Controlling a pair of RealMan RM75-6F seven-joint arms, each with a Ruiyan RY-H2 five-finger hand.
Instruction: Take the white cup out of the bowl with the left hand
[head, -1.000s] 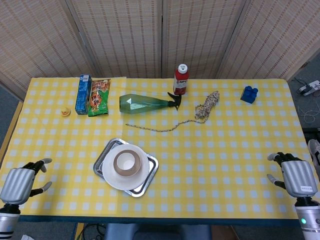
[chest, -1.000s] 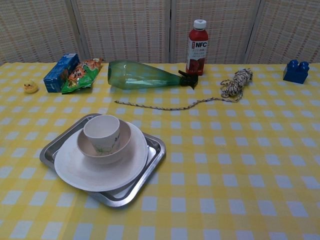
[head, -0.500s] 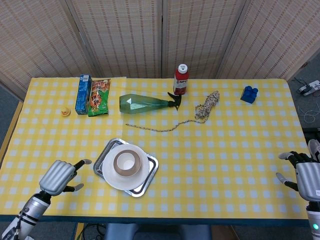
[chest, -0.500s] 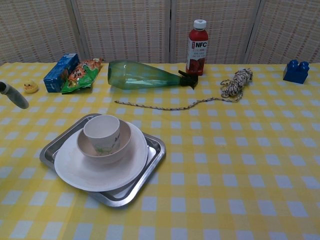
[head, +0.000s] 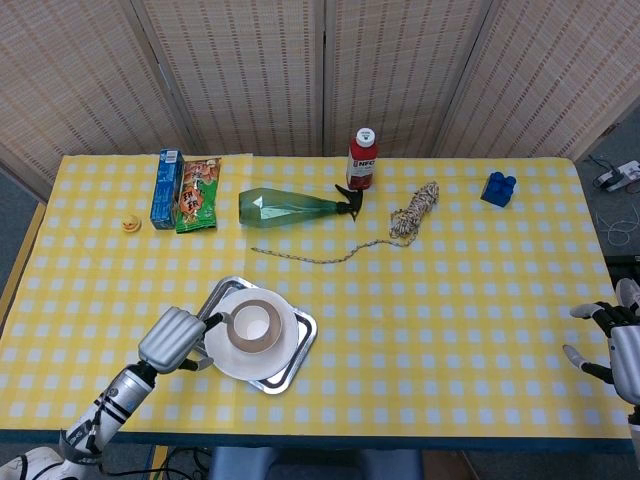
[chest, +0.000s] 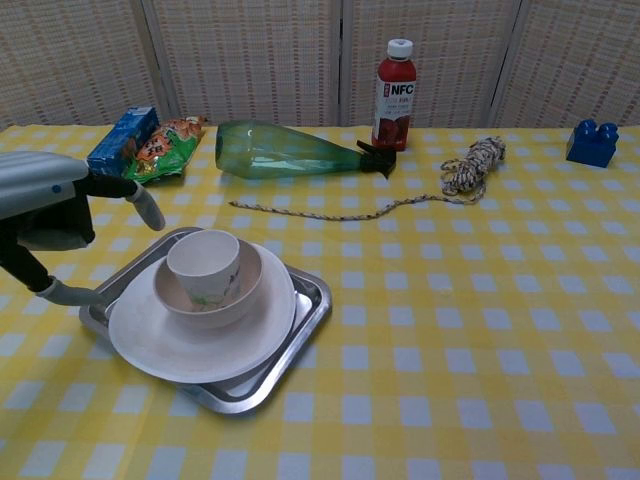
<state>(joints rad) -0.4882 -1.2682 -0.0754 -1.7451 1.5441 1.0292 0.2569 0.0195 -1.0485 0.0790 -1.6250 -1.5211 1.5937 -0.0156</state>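
Movement since the previous frames: left hand (head: 172, 338) has travelled from the near left table edge inward and now sits just beside the metal tray (head: 300, 348), fingers spread and holding nothing, one fingertip reaching toward the white cup (head: 252, 323) without touching it. White cup stands upright inside the bowl (chest: 246, 290), which rests on the white plate (head: 255, 367) in the tray; none of these has shifted. Right hand (head: 622, 345) has drawn back toward the right table edge, partly cut off by the frame, fingers apart and empty. Open checked cloth lies right of the tray and in front of it. Green bottle (head: 292, 207), rope (head: 404, 224) and red juice bottle (head: 361, 158) lie close together behind
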